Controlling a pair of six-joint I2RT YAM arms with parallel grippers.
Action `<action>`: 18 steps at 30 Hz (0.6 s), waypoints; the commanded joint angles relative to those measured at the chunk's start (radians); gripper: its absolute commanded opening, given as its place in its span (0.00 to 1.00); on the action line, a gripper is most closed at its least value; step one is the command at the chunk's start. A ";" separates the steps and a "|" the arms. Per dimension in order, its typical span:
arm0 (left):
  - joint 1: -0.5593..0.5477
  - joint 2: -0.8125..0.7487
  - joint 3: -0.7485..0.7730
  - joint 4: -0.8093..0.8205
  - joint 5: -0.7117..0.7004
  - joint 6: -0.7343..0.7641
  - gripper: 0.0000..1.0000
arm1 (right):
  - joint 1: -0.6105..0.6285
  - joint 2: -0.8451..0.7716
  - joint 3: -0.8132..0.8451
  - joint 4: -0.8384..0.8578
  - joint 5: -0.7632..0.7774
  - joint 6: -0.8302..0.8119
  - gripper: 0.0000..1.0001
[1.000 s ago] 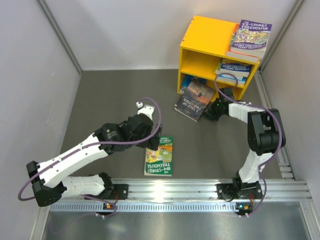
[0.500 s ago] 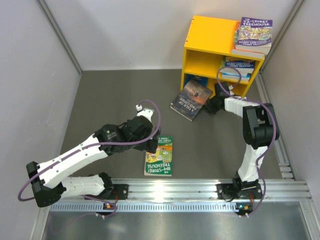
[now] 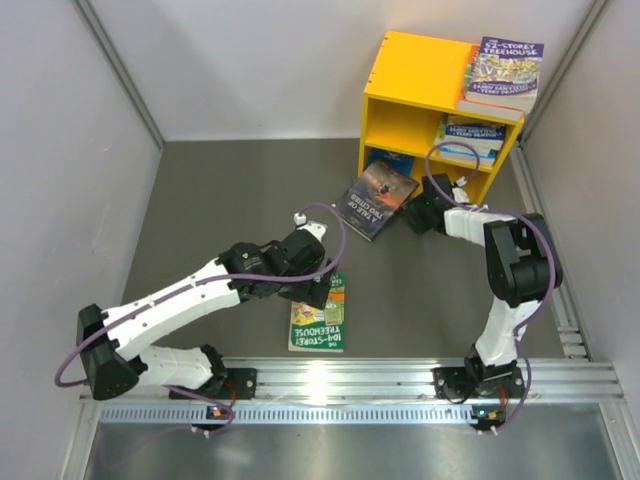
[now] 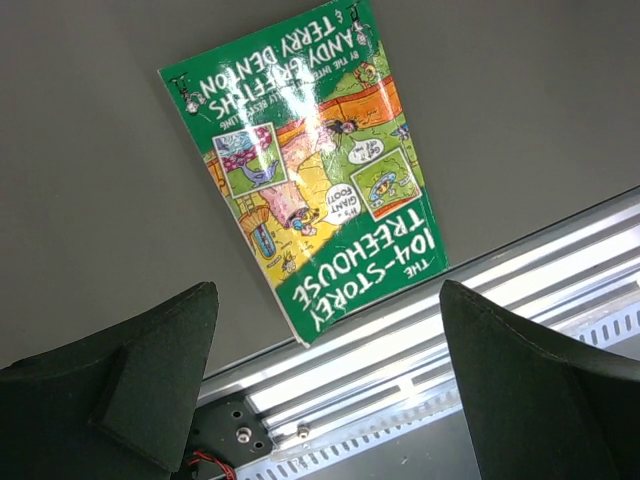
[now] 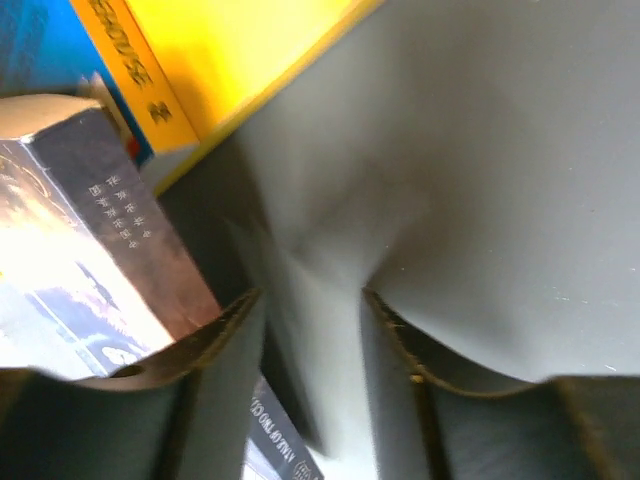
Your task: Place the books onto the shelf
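Observation:
The yellow shelf stands at the back right, with books stacked on its top, more in its upper compartment, and a blue one in the lower. A dark-covered book leans tilted on the floor against the lower opening. My right gripper sits just right of it, jaws slightly apart with floor showing between them. A green Treehouse book lies flat near the front rail. My left gripper hovers wide open over it.
The aluminium rail runs along the front edge just below the green book. Grey walls close in the left, back and right sides. Purple cables loop off both arms. Open grey floor lies left of the shelf.
The right gripper's jaws have parted beside the dark book, which slid a little left. The left arm has shifted slightly right, still over the green book.

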 commanded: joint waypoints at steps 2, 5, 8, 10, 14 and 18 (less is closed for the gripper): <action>0.003 0.087 0.016 0.072 -0.003 0.030 0.98 | 0.012 -0.100 0.023 0.004 0.071 -0.005 0.50; 0.009 0.211 0.059 0.095 -0.032 0.062 0.97 | -0.023 -0.168 0.022 -0.091 0.067 -0.062 0.56; 0.031 0.361 0.117 0.142 -0.026 0.094 0.95 | -0.051 -0.234 0.000 -0.156 0.057 -0.129 0.62; 0.066 0.484 0.191 0.158 0.000 0.104 0.92 | -0.061 -0.319 -0.023 -0.210 0.036 -0.183 0.63; 0.111 0.677 0.335 0.184 0.034 0.121 0.85 | -0.061 -0.525 -0.086 -0.329 0.010 -0.263 0.63; 0.151 0.905 0.517 0.178 0.082 0.139 0.43 | -0.063 -0.872 -0.170 -0.531 0.004 -0.340 0.64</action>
